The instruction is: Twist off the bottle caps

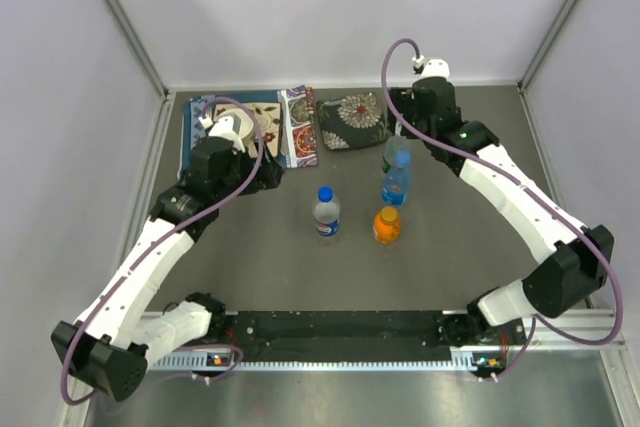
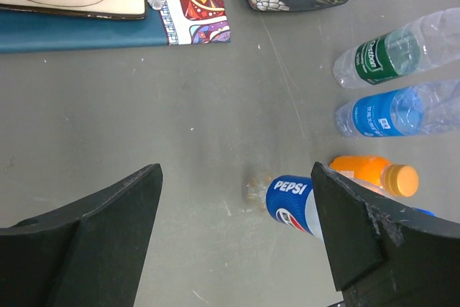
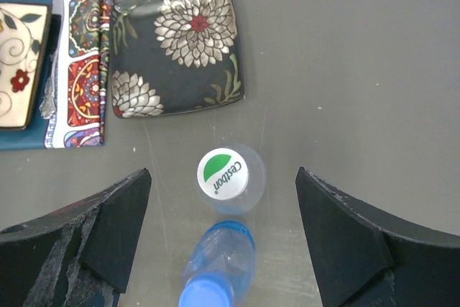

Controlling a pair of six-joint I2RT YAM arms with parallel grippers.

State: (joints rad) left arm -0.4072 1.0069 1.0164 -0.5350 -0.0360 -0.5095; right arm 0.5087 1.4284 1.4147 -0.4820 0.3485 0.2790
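Currently left end effector (image 2: 236, 170), right end effector (image 3: 223, 172) wide open, empty. Right to be centred over cap (image 3: 222, 172) of green-label bottle (image 1: 397, 152) before closing.

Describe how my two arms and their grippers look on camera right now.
The left arm and right arm have white links with black joint housings. A mauve cable loops along each to the wrist. The left gripper and right gripper carry broad matte-black wedge fingers, scuffed pale at the edges.
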